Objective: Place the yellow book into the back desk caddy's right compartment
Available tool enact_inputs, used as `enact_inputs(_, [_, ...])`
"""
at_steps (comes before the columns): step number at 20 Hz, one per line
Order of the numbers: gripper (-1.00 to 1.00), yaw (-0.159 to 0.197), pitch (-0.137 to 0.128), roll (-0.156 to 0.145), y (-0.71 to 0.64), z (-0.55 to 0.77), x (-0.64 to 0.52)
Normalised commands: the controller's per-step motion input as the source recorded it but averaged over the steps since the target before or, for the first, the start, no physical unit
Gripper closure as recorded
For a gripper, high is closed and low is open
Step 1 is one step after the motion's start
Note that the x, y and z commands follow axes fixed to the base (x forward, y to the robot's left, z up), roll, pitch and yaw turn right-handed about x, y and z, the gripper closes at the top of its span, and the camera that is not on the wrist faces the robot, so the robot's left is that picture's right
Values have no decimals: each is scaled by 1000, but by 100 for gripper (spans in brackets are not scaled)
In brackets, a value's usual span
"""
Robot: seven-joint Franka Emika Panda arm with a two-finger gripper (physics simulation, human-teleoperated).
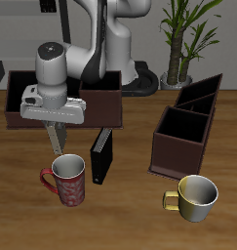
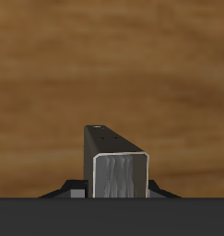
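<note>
My gripper (image 1: 56, 135) is shut on the yellow book (image 1: 58, 146), a thin grey-tan hardback that hangs upright from the fingers above the table, just behind the red mug (image 1: 67, 182). In the wrist view the book (image 2: 118, 171) shows end-on with pale page edges over bare wood. The back desk caddy (image 1: 102, 101), a long low dark brown tray with a black interior, lies right behind the gripper. The gripper and hand cover its middle, so I cannot tell which section is the right compartment.
A black book (image 1: 100, 156) stands upright beside the red mug. A taller brown caddy with slanted dividers (image 1: 188, 122) stands across the table. A pale yellow mug (image 1: 194, 195) sits near the front edge. A potted plant (image 1: 178, 44) stands at the back.
</note>
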Motion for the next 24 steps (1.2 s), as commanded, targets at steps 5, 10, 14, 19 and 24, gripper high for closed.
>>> enact_inputs(5, [100, 3, -14, 18, 130, 76, 81])
enact_inputs(10, [100, -4, -24, 1, 104, 281, 63])
enact_inputs(14, [100, 5, -62, -11, 217, 603, -6])
enact_inputs(19, [100, 18, -63, -42, 261, 649, -116])
enact_inputs(24, [100, -44, -62, -19, 340, 777, -332])
